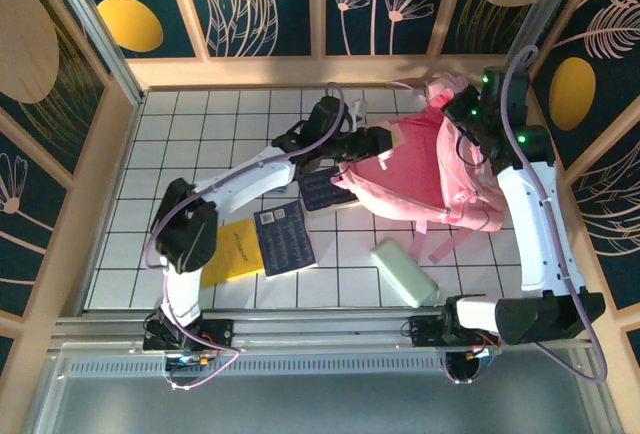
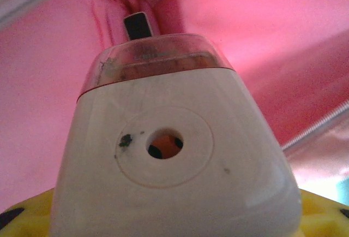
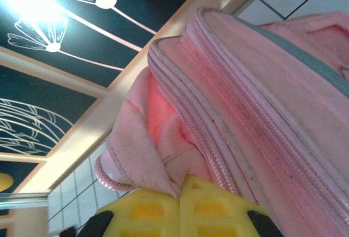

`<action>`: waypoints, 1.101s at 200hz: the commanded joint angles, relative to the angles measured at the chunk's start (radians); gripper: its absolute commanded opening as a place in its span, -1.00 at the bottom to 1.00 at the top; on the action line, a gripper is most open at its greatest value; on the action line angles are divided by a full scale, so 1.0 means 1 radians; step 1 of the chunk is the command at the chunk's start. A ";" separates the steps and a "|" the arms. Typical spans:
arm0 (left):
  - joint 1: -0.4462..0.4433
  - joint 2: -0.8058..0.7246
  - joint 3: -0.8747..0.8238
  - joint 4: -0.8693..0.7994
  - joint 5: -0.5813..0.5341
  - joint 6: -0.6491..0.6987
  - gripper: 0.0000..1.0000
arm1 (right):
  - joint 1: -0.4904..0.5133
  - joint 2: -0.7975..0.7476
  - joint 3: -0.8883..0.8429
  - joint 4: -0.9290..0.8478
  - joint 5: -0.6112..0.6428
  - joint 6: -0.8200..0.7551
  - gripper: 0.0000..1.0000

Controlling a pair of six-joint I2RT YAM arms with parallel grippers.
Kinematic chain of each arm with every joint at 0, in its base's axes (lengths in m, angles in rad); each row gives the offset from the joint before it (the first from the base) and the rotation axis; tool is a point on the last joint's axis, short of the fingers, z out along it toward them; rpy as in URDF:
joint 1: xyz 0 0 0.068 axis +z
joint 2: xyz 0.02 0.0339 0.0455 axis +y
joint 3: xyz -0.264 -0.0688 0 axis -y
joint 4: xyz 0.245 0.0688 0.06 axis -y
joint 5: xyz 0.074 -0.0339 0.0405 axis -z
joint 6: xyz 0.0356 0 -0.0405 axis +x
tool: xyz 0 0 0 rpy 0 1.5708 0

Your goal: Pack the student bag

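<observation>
Two arms on one job. The right gripper [image 3: 180, 204] has its pads pressed together on a fold of pink fabric at the top edge of the bag [image 1: 425, 179]. It holds that edge up so the mouth gapes toward the left arm.

The left gripper [image 1: 383, 142] is at that mouth, jaws partly apart and clamped on a white sharpener [image 2: 174, 138] with a tinted clear lid. In the left wrist view pink lining wraps above it and to both sides, so the sharpener looks to be inside the opening. Can't tell if it touches the lining ahead of it.

The bag lies on the table [image 1: 200, 144] between the two grippers, straps trailing back toward the right arm's base.

Step in hand, my read: putting the sharpener in, partway through the packing. Next move likely calls for:
- pushing a bit deeper ahead of the left fingers
- spreading the jaws to drop it
- backing straight out without snagging the zipper edge
- the right pinch not slipping, or the mouth may collapse onto the left gripper

Probably left to pack:
- dark card [image 1: 325, 189], just behind the left gripper
- blue book [image 1: 285, 237] and yellow book [image 1: 235, 251], further back beside the left arm, overlapping each other
- mint case [image 1: 403, 272], near the right arm's base, apart from the bag
</observation>
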 commanded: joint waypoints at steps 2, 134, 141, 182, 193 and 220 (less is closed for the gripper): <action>-0.004 0.085 0.145 0.167 0.118 -0.020 -0.49 | -0.014 0.006 0.054 0.087 -0.092 0.062 -1.00; -0.113 0.571 0.532 0.321 0.182 -0.261 -0.45 | -0.050 0.026 -0.047 0.256 -0.211 0.175 -1.00; -0.121 0.591 0.541 0.333 0.191 -0.269 -0.42 | -0.050 0.024 -0.062 0.272 -0.212 0.190 -1.00; -0.186 0.660 0.592 0.305 0.174 -0.273 0.21 | -0.049 0.041 -0.095 0.320 -0.234 0.242 -1.00; -0.187 0.665 0.592 0.288 0.164 -0.267 0.49 | -0.048 0.041 -0.094 0.326 -0.233 0.243 -1.00; -0.187 0.665 0.607 0.262 0.148 -0.249 0.97 | -0.048 0.032 -0.098 0.333 -0.228 0.241 -1.00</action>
